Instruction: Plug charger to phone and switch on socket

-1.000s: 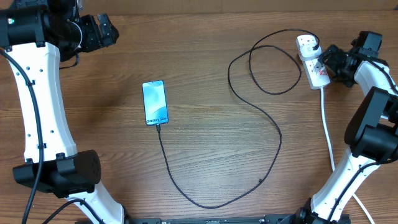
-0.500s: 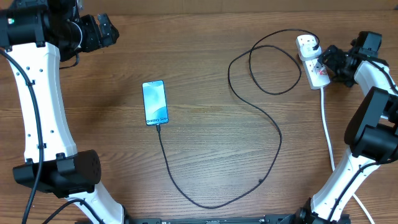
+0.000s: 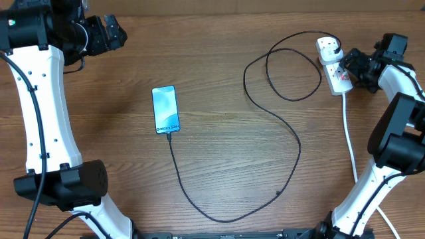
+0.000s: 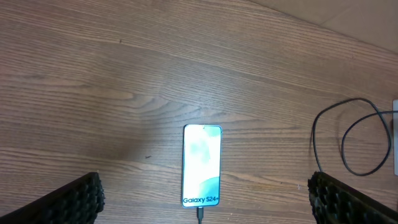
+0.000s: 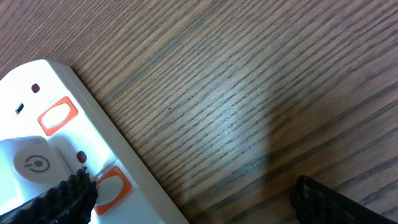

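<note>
Looping across the near table [image 3: 232, 179], charger [image 3: 297, 154] cable enters phone [image 3: 166, 109] at its near end; phone mid-table, face up, long axis near-to-far; socket [image 3: 334, 65] far right, lying near-to-far, charger's white plug head in its far end; right gripper [image 3: 350, 65] just beside socket, left gripper [image 3: 114, 33] far left; both spread wide, empty.

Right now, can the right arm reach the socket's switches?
Probably yes. The right end effector sits open right beside the socket, the switches show close in the wrist view, and nothing lies between them.
</note>
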`<state>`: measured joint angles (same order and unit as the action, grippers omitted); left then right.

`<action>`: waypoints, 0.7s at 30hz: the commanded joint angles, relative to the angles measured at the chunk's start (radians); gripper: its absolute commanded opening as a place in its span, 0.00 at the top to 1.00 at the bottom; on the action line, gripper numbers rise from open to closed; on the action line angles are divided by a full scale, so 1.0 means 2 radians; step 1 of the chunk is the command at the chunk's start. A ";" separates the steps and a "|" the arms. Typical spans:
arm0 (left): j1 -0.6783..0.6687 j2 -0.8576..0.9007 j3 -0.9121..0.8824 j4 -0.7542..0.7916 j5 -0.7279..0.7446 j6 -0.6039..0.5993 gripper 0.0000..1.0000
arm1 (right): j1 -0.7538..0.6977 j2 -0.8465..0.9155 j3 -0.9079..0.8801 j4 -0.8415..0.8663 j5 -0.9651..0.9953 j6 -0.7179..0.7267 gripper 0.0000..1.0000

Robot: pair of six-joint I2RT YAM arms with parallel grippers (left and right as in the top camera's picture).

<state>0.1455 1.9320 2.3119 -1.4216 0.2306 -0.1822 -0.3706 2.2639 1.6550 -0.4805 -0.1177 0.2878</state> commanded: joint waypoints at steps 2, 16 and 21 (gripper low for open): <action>-0.001 0.005 0.001 0.000 -0.001 0.001 0.00 | 0.011 0.036 -0.010 -0.016 -0.030 0.009 0.00; -0.001 0.005 0.001 0.000 -0.001 0.001 0.01 | 0.025 0.042 -0.016 -0.021 -0.030 0.009 0.00; -0.001 0.005 0.001 0.000 -0.001 0.001 0.00 | 0.028 0.055 -0.016 -0.026 -0.034 0.009 0.00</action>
<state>0.1455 1.9320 2.3119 -1.4216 0.2306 -0.1822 -0.3664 2.2681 1.6588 -0.4927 -0.1123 0.2882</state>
